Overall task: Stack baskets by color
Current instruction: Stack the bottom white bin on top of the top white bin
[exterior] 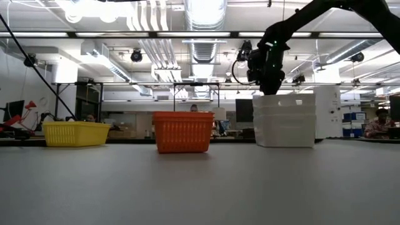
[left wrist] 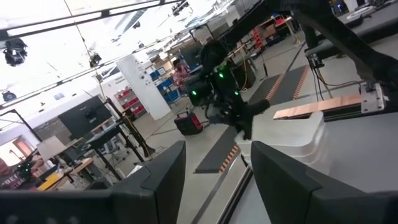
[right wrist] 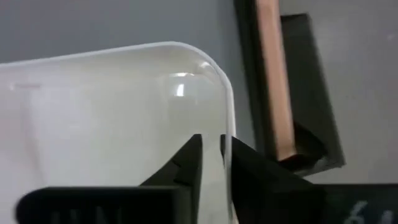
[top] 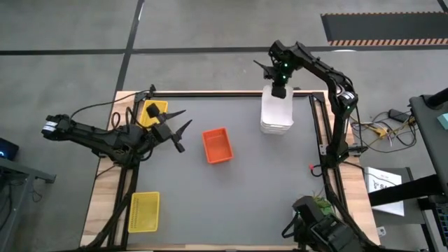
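Right end effector point(top: 278, 89): at the far right of the counter point(top: 245, 196), over the far rim of the white stack; in the right wrist view its fingers point(right wrist: 186, 163) stand on either side of the top basket's thin wall, a narrow gap between them and the rim in that gap; whether they pinch the rim or only straddle it I cannot tell.
White baskets point(top: 277, 112): stacked in 1 pile at the far right edge; the low view shows 3 layers point(exterior: 284, 120).
Orange basket point(top: 216, 145): near the counter's middle, slightly turned, standing alone; how many are nested in it I cannot tell.
Yellow basket, far point(top: 150, 113): at the far left corner, just beside the left arm.
Yellow basket, near point(top: 144, 211): at the near left edge, well apart from the other.
Left end effector point(top: 176, 129): above the left side of the counter between the far yellow basket and the orange one, fingers partly open, nothing between them.
Plant point(top: 320, 205): near right corner, partly hidden by an arm base.
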